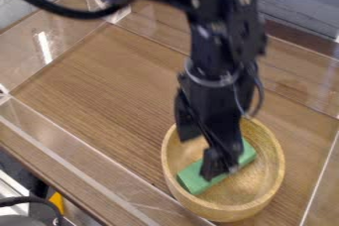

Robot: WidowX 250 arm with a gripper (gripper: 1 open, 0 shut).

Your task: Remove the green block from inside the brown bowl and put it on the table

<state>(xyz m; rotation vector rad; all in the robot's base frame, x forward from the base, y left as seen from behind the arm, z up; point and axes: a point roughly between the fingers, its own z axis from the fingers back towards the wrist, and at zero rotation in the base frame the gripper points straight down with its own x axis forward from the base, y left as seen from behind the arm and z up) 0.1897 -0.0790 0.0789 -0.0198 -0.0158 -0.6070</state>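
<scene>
**Tech:** Gripper point(216, 163) first. You will find it pointing straight down into the bowl point(269, 194), its black fingers reaching to the block point(199, 179). The jaws stand spread wide. One finger sits on the far-left side of the block and one over its middle, so the block does not yet lie between them. The picture is motion-blurred around the arm, so you cannot tell whether either finger touches the block.

**Operator:** Where exactly is the block?

**Tech:** You will see it inside the bowl, lying flat on the bowl floor. Its long axis runs from near-left to far-right. The near-left end is clear in view; the middle is covered by the gripper.

**Operator:** And the bowl?

**Tech:** Look at the near-right part of the table point(106, 81). The bowl rests there, upright, with its rim close to the near clear wall point(59, 166). The rest of the wood-grain surface stretches away to the left and far side.

**Operator:** Anything else you would note?

**Tech:** You can make out black cables looping from the arm toward the top-left corner. A clear plastic piece point(111, 9) stands at the far-left edge of the table, well apart from the bowl.
</scene>
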